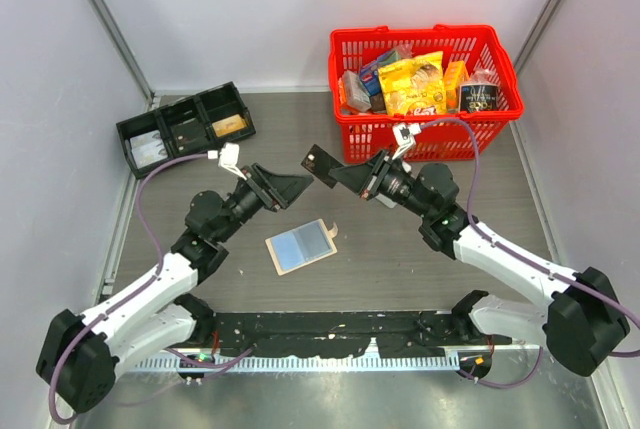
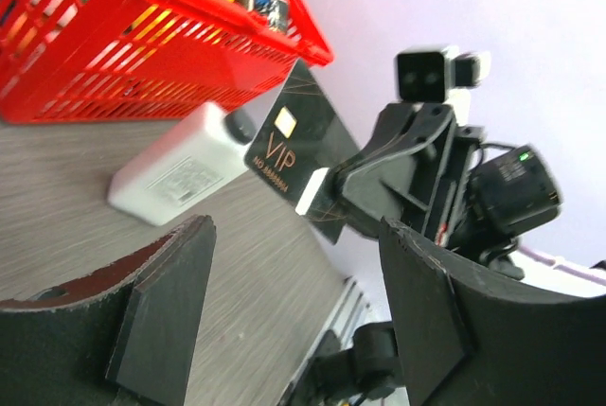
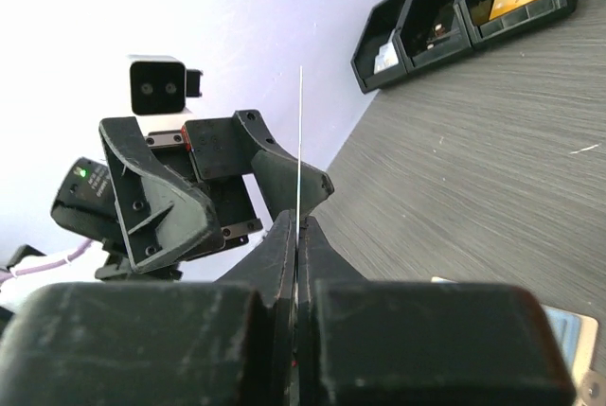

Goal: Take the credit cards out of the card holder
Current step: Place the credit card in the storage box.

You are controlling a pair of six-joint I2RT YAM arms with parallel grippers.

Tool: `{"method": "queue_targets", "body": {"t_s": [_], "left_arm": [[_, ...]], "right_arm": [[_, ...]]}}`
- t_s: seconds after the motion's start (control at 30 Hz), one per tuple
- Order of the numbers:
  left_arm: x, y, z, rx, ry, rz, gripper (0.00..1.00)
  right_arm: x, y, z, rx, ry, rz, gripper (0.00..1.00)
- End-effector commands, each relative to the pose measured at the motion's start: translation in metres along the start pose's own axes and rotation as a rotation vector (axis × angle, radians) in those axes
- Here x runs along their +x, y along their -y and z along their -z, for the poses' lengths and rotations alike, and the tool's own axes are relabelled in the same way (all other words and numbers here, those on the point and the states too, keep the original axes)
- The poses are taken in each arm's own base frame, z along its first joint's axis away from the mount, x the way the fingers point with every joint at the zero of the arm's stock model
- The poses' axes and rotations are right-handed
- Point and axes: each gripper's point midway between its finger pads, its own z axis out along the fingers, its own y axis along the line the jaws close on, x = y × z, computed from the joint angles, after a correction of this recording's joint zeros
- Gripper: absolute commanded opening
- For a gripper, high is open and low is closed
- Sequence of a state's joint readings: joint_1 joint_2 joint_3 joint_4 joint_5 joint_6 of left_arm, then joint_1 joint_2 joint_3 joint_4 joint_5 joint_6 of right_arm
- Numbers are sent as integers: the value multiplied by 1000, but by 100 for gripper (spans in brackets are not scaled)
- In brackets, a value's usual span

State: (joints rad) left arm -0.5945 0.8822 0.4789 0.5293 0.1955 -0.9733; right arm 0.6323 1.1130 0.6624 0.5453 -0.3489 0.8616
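Note:
The tan card holder (image 1: pixel 300 246) lies flat on the table with its blue inner panel up and a small tan tab at its right corner. Its corner also shows in the right wrist view (image 3: pixel 571 332). My right gripper (image 1: pixel 338 175) is shut on a black card (image 1: pixel 320 162), held in the air above and behind the holder. In the right wrist view the card (image 3: pixel 300 141) is edge-on between the shut fingers of my right gripper (image 3: pixel 296 221). In the left wrist view the card (image 2: pixel 294 146) reads "VIP". My left gripper (image 1: pixel 303 186) is open and empty, facing the card a short way off, its opening (image 2: pixel 296 234) wide.
A black three-compartment tray (image 1: pixel 185 127) with cards in it stands at the back left and also shows in the right wrist view (image 3: pixel 464 8). A red basket (image 1: pixel 425 134) full of packets stands at the back right, close behind the right gripper. Walls close in both sides.

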Motion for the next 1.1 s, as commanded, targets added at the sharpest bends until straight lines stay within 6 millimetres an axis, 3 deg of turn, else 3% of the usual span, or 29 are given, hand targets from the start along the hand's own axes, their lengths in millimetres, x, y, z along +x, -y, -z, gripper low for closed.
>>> {"method": "queue_targets", "body": {"t_s": [0.0,0.47,0.6,0.8,0.93,0.97,1.03,1.07], "left_arm": [[-33,41,-8,177,133,76,73],[-21,36,-33,191,92,181,58],[-22,39,-34,208,96,186,41],[-22,40,-35,223,110,207,25],[-23,37,-37,223,119,219,0],[-23,36,-37,220,122,222,0],[-22,30,-39,202,131,236,0],[-24,27,-39,192,146,241,0]], "right_arm": [[-25,-16,-1,-65,138,-86,1],[-19,-17,-6,-98,135,-156,1],[-14,-12,-6,-87,126,-170,1],[-7,-8,-9,-96,103,-190,1],[-2,-4,-9,-91,92,-199,1],[-2,-4,-8,-90,90,-192,2],[-1,-4,-8,-86,85,-177,18],[0,-2,-8,-75,81,-165,33]]}}
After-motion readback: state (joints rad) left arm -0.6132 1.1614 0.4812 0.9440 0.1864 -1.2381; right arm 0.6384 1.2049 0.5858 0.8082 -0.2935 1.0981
